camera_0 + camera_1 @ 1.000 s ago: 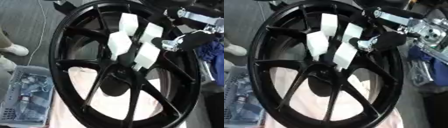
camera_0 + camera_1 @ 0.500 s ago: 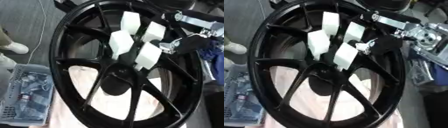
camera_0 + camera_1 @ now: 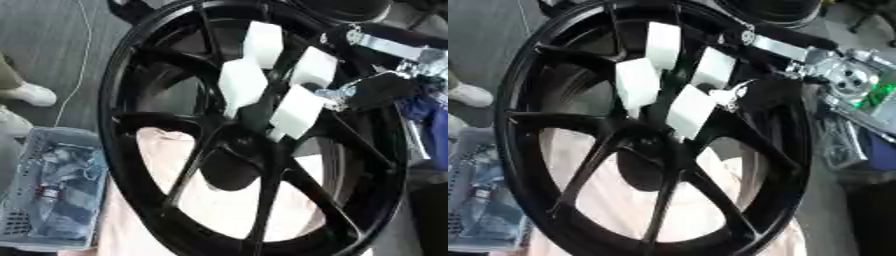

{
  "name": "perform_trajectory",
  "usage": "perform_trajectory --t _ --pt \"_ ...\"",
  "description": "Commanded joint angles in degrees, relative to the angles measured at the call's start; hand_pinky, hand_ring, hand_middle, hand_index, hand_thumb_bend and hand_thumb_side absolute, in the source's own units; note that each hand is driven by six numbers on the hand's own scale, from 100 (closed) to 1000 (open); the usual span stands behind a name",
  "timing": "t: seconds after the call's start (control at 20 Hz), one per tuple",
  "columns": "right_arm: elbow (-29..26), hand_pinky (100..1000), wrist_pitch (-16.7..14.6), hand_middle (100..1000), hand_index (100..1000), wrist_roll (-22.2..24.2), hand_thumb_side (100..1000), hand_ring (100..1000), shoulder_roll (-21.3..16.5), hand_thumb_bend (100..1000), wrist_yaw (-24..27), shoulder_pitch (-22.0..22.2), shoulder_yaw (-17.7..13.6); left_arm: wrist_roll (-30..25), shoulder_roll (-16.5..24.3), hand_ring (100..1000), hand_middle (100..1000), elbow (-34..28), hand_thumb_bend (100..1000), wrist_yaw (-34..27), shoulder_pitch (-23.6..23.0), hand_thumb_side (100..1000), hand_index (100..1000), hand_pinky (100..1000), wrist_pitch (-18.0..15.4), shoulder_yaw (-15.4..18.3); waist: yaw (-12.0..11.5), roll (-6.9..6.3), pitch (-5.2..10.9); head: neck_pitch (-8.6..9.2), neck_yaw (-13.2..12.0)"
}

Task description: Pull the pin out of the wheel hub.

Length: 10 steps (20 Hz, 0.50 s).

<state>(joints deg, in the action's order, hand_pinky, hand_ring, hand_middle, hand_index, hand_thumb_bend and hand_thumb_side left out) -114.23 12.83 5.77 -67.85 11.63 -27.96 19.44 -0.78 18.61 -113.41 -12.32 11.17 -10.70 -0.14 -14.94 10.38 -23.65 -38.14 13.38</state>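
The right hand (image 3: 372, 92) is reaching in from the upper right, its dark fingers lying over the right side of the wheel hub (image 3: 254, 135). Whether those fingers are curling round anything or spreading apart cannot be told, as they are merging with the black spokes. At the hand's tip, toward the hub's centre, a small silver piece (image 3: 730, 93) is showing; it is the metal joint of the hand's own finger.

Left of the hand, four white blocks (image 3: 241, 80) are sitting clustered on the spokes near the hub's middle, the nearest one touching or almost touching the silver piece. Behind the hand, the silver and black arm (image 3: 798, 55) is running up toward the upper right corner.

Below the hand, the hub is standing tilted over a pale pink cloth (image 3: 227, 205). Far to the hand's left, at the lower left corner, a grey basket (image 3: 52, 195) is holding some blurred items.
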Motion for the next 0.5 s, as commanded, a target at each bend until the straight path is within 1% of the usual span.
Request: perform_trajectory --t 0.05,0.15,0.25,0.35,0.45,0.5 --pt "-0.4 571 0.1 598 736 -1.1 386 817 -1.3 245 1.3 -0.7 -0.6 0.0 0.2 701 634 -1.2 100 0.2 0.3 731 764 883 0.1 0.1 0.1 -0.44 0.96 0.05 0.2" --pt "-0.4 568 0.2 599 736 -1.5 381 814 -1.3 237 1.8 -0.7 -0.6 -0.1 0.2 702 634 -1.2 100 0.3 0.3 732 764 883 0.1 0.1 0.1 -0.45 0.99 0.03 0.2" --pt "-0.4 566 0.4 602 735 -1.8 353 807 -1.3 231 2.0 -0.7 -0.6 -0.1 0.1 703 634 -1.2 100 0.3 0.2 732 764 884 0.1 0.1 0.1 -0.45 1.00 0.04 0.2" --pt "-0.4 558 0.5 609 742 -1.9 312 791 -1.3 194 2.2 -0.5 -0.5 -0.1 0.1 704 635 -1.2 100 0.4 0.2 732 764 885 0.1 0.1 0.1 -0.45 0.99 0.02 0.3" --pt "-0.4 555 0.6 614 755 -1.8 289 785 -1.3 183 2.4 -0.4 -0.5 -0.1 0.1 705 635 -1.2 100 0.4 0.2 732 764 885 0.1 0.1 0.1 -0.46 0.99 0.01 0.3" --pt "-0.4 547 0.6 614 763 -1.8 266 774 -1.3 161 2.5 -0.4 -0.6 -0.1 0.0 706 635 -1.2 100 0.4 0.2 732 763 886 0.2 0.1 0.1 -0.46 0.99 0.01 0.3"
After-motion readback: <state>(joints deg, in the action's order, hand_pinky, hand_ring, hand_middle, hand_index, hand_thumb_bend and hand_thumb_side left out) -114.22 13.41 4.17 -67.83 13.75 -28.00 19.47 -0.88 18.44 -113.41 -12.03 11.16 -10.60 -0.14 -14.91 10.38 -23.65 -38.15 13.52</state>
